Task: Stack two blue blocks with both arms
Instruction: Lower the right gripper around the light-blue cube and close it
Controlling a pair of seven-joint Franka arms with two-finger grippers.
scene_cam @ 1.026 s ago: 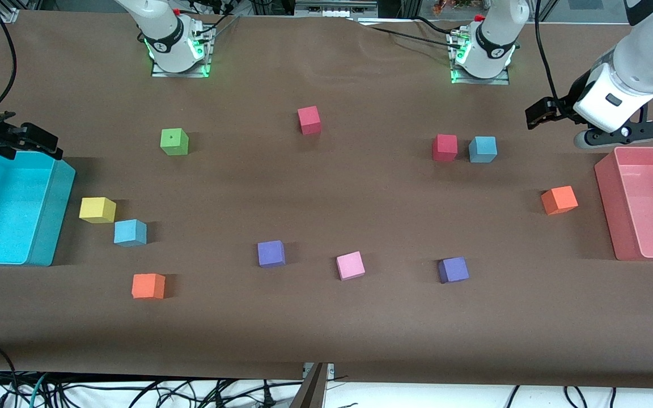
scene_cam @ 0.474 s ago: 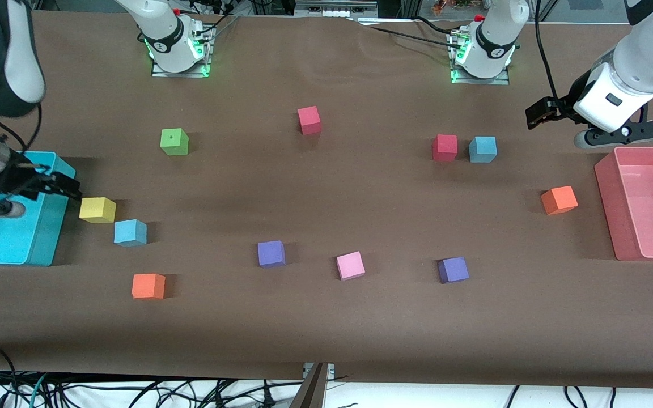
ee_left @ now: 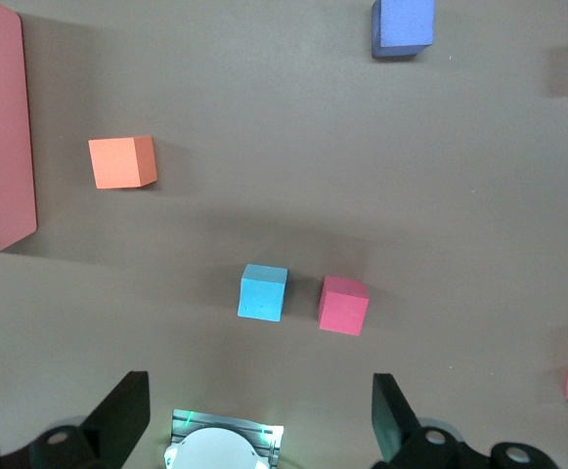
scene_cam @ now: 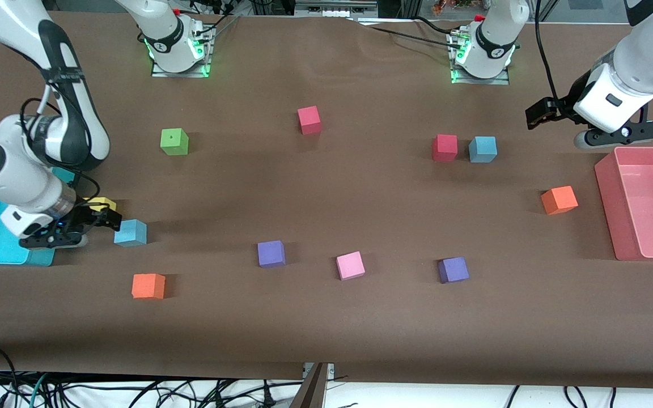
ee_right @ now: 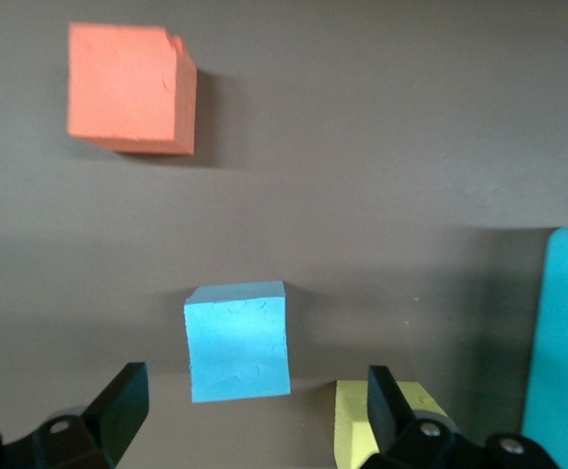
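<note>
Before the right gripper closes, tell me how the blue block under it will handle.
The blue block looks like soft foam with a dimpled face, so it probably gives slightly under the right gripper. Likely very light. Flat-sided, it should slide rather than roll, perhaps nudging the yellow block close beside it.

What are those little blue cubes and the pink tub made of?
The blue cube near the right gripper looks like soft foam: matte, faintly dimpled faces, slightly rounded edges. The other blue cube, beside a red cube, looks the same. The pink tub seems to be thin plastic: smooth, slightly glossy, opaque walls.
</note>
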